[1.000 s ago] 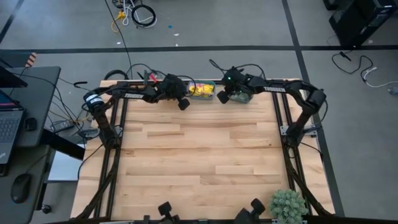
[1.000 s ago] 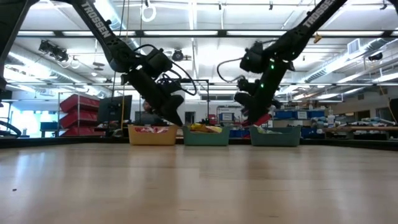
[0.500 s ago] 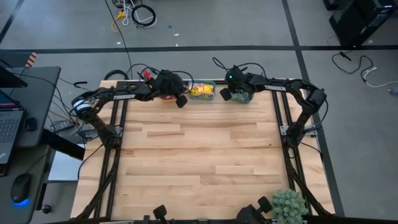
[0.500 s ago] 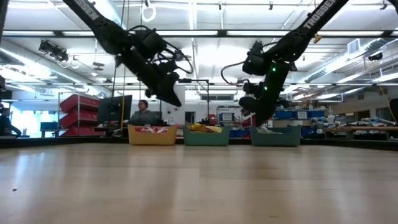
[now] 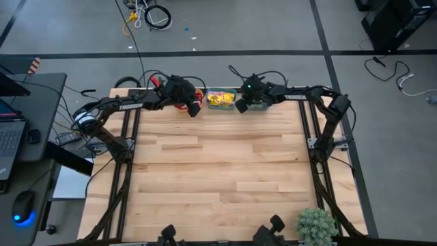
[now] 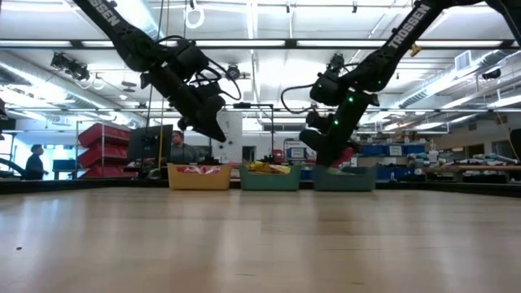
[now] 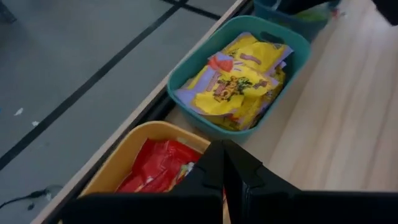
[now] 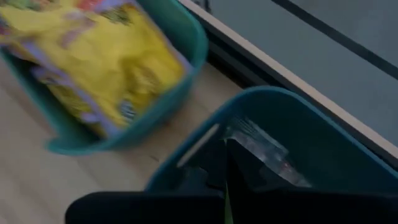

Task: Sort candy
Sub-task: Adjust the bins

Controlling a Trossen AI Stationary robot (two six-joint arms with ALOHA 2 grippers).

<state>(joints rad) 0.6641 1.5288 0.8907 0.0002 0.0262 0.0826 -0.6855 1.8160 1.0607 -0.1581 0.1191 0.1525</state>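
Along the top edge of the high view, my right claw [image 5: 240,105] hangs clenched, empty, over the right teal bowl [image 8: 323,140] of clear candy [image 8: 264,149]; my left claw [image 5: 194,108] is clenched above the orange bowl [image 7: 134,146]. Best lift straight, clearing rims.

Three bowls, two arms

One orange bowl [image 6: 199,176] of red candy [image 7: 157,167], two teal bowls [image 6: 270,177]: one of yellow candy [image 7: 239,81], one of clear candy [image 8: 264,149].

Light: bright overhead strips, glare in low view | Shadows: soft | Blur: right wrist view smeared, perhaps motion
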